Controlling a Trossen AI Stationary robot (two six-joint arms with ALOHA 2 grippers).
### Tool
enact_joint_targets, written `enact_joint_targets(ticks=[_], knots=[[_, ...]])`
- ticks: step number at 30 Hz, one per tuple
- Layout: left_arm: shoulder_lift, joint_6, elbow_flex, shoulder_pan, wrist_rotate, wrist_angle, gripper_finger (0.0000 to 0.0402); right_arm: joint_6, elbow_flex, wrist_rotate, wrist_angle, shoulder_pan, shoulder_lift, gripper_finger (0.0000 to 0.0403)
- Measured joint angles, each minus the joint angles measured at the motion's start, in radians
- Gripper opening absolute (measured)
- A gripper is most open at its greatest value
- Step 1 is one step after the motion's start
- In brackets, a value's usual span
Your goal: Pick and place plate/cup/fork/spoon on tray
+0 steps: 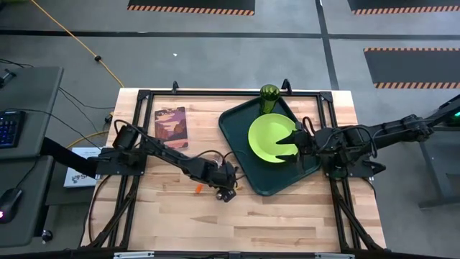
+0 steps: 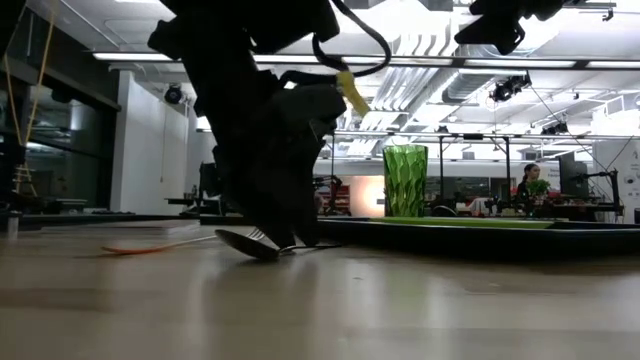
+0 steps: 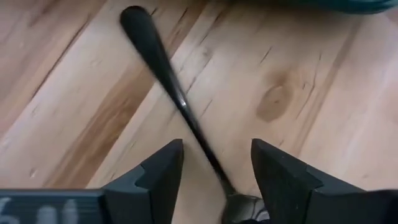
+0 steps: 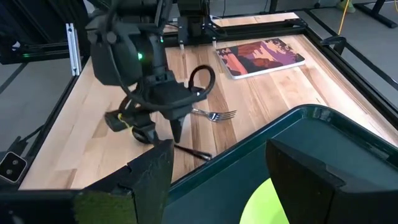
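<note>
The dark spoon (image 3: 165, 68) lies flat on the wooden table beside the tray's left edge; its bowl (image 2: 248, 243) shows in the low view. My left gripper (image 3: 216, 165) stands open just over it, one finger on either side of the handle near the bowl, not touching it. The fork (image 1: 198, 188), orange handle and silver tines (image 4: 214, 114), lies on the table just left of that gripper. The lime-green plate (image 1: 267, 137) lies on the dark-green tray (image 1: 248, 169). The cup (image 2: 405, 180) stands upright at the tray's far corner. My right gripper (image 1: 293, 140) hangs open above the plate's right edge.
A maroon picture book (image 1: 169, 124) lies flat at the table's far left. Black frame rails (image 1: 215, 92) run along the table's edges. Bare wood lies between the tray and the near edge. A person (image 2: 530, 185) sits in the room beyond the table.
</note>
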Motion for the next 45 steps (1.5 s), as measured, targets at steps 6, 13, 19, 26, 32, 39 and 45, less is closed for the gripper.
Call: enact_joint_targets(ticks=[6,13,19,26,32,39,45], knots=[[0.003,0.053,-0.001,-0.002,-0.025,-0.016,0.0128,-0.001,0.000,0.000,0.003,0.000,0.016,0.0245],[0.004,0.136,-0.003,-0.015,-0.060,-0.063,0.0012,-0.001,0.000,0.000,0.006,0.000,0.039,0.0245],[-0.080,0.185,-0.015,-0.017,-0.078,-0.142,0.0005,0.003,0.000,0.000,0.009,0.000,0.045,0.0245],[-0.301,0.167,-0.074,-0.027,-0.276,-0.144,0.0003,0.007,0.000,-0.012,0.025,0.000,0.050,0.0245],[-0.478,0.137,-0.280,-0.062,-0.604,0.241,0.0001,0.002,-0.047,-0.021,0.227,0.000,0.117,0.0245],[-0.453,0.377,-0.492,-0.028,-0.594,1.213,0.0001,-0.044,-0.232,-0.085,0.872,0.000,0.307,0.0245],[-0.310,0.577,-0.466,0.002,-0.603,1.624,0.0001,-0.043,-0.262,-0.059,1.335,0.000,0.546,0.0245]])
